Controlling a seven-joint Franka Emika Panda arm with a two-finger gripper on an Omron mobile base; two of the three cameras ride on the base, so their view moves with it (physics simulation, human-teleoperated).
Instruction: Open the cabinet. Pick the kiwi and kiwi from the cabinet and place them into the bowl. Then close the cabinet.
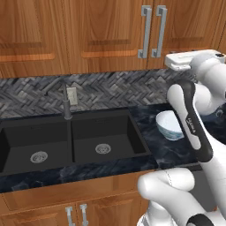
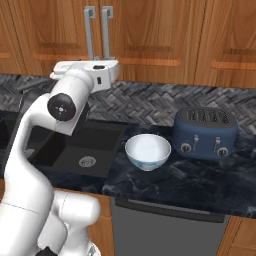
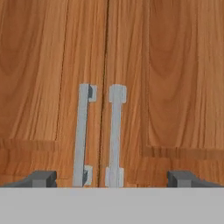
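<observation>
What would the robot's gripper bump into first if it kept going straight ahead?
Probably the cabinet: the open gripper faces its two closed doors, with both silver bar handles between the fingertips. Those stick out, so they'd likely be touched first.

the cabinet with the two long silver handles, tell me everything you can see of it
The cabinet is a reddish-brown wall unit that looks like grained wood, hung above the herringbone backsplash. Its two panelled doors meet at a thin centre seam and are both shut. Each carries a long, upright silver bar handle beside that seam, fixed at top and bottom. Nothing touches it: the gripper faces the handles with its jaws wide apart, empty. What is inside cannot be seen.
</observation>
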